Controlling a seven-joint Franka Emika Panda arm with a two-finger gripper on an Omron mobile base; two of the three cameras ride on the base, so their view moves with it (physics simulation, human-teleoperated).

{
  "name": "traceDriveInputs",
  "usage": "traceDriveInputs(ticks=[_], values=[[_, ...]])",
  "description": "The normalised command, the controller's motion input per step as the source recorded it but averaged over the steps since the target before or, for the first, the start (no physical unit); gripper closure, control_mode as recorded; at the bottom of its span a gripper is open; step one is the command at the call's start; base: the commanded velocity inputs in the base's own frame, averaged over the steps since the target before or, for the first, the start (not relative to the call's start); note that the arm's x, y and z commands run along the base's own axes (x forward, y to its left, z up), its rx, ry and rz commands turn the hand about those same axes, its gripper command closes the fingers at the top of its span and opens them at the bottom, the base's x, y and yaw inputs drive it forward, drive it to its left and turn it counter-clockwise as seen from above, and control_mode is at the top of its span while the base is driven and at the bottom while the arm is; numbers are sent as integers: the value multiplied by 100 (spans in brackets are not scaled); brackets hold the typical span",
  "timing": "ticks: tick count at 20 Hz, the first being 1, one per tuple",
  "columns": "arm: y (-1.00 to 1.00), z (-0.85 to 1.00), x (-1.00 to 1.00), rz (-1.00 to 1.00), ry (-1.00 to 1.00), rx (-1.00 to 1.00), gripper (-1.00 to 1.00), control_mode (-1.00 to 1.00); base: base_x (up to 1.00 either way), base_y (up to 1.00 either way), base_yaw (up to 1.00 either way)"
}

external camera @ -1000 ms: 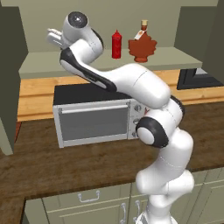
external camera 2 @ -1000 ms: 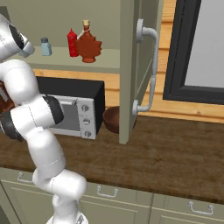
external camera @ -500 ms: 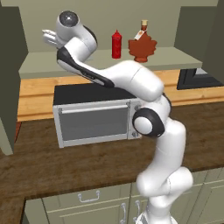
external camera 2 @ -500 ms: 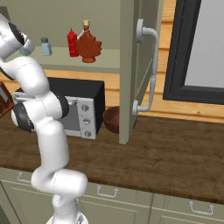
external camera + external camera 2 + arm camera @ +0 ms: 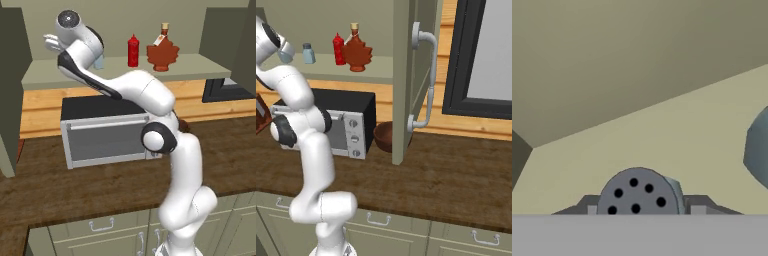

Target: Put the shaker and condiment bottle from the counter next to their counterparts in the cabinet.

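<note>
Two-finger gripper (image 5: 643,212) is pinched on the small pale-blue translucent shaker w/ grey perforated cap (image 5: 638,192); in hand view the cap sits right between the dark finger tips, holes facing the cam. Beyond it: pale shelf of the olive-beige wall cabinet (image 5: 662,135), w/ the cabinet's back wall above. At the right edge of hand view, near the held shaker but apart from it, part of a 2nd pale-blue grey-capped shaker (image 5: 758,150); in right base view this twin (image 5: 308,53) stands upright on the shelf, just beside the hand's side. Further along the shelf from the gripper: plain red squeeze bottle w/ pointed nozzle (image 5: 133,50), then just next to it the reddish-brown maple-leaf-shaped bottle w/ tan stopper (image 5: 162,50), both upright. Below the gripper, a grey-fronted toaster oven w/ black top (image 5: 105,132) sits on the dark brown wood-grain counter (image 5: 75,187).
</note>
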Motion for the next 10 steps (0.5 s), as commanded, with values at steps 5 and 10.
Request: traceDriveInputs(ticks=[5, 10], values=[[0, -32, 30, 0, 0, -1, -100, -100, 0, 0, 0], [0, -18, 26, 0, 0, 0, -100, -100, 0, 0, 0]])
